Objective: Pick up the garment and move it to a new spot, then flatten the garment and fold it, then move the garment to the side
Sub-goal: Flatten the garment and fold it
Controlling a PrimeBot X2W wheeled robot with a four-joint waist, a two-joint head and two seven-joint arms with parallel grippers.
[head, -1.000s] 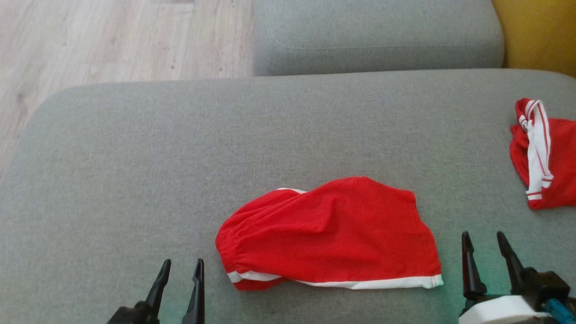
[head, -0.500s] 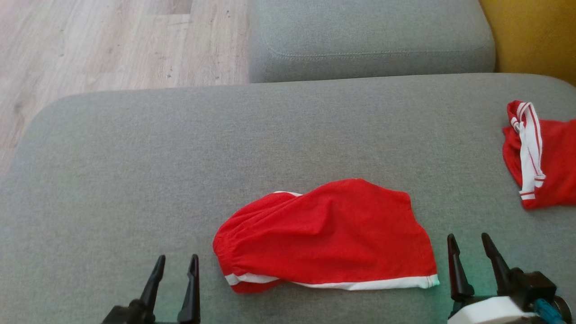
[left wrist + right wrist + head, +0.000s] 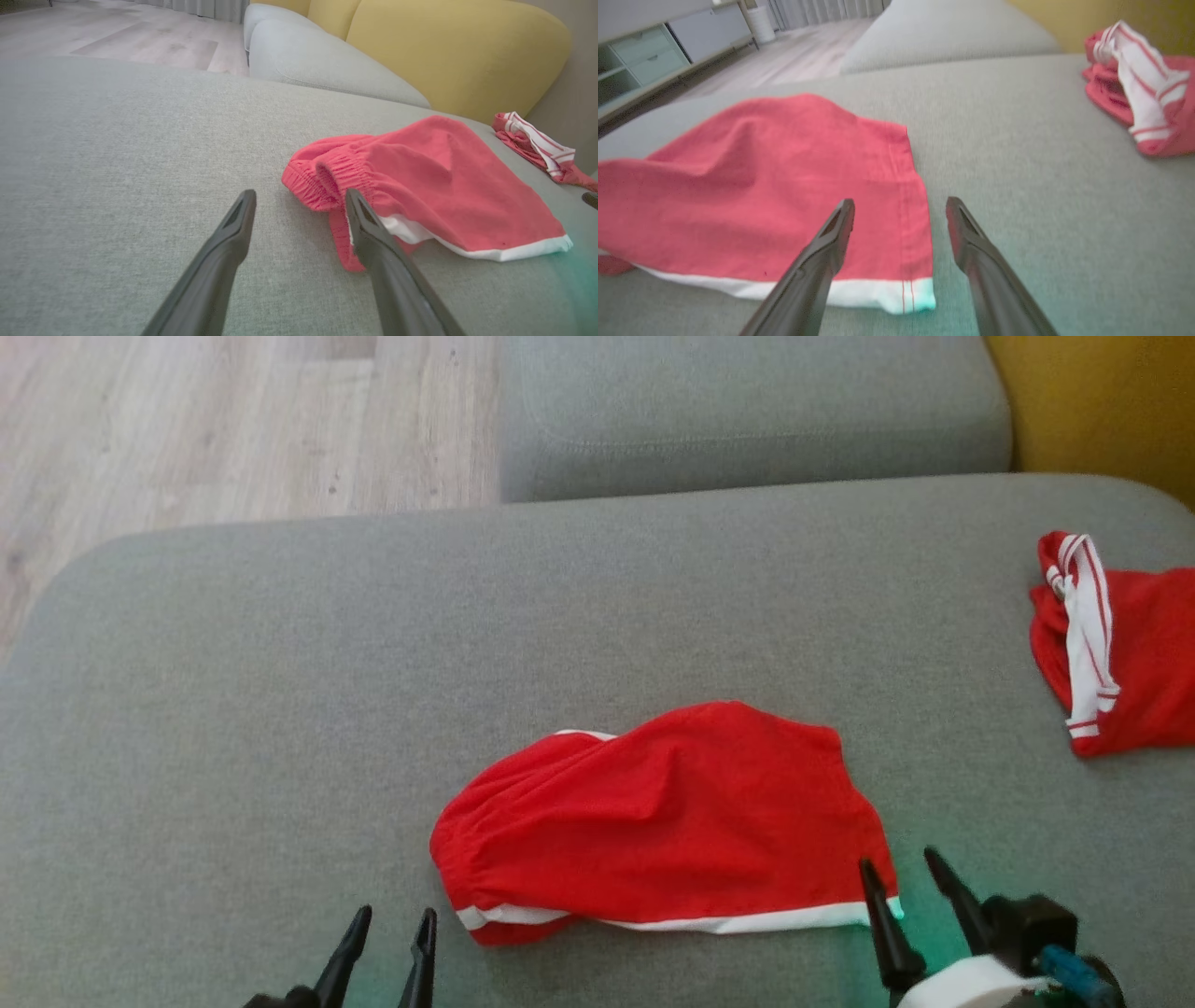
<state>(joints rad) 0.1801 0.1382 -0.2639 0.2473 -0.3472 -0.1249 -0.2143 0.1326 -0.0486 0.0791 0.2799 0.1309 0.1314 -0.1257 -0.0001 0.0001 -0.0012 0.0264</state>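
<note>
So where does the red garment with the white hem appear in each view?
Head view: red garment at lower centre.
Left wrist view: red garment at centre-right.
Right wrist view: red garment in the left half.
Shared landmark: striped red garment, toward the upper right in all three.

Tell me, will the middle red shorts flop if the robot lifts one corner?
Probably floppy: the red shorts lie in soft humps and wrinkles. Likely light, being thin cloth. They probably won't slide easily on the woven grey cushion.
</note>
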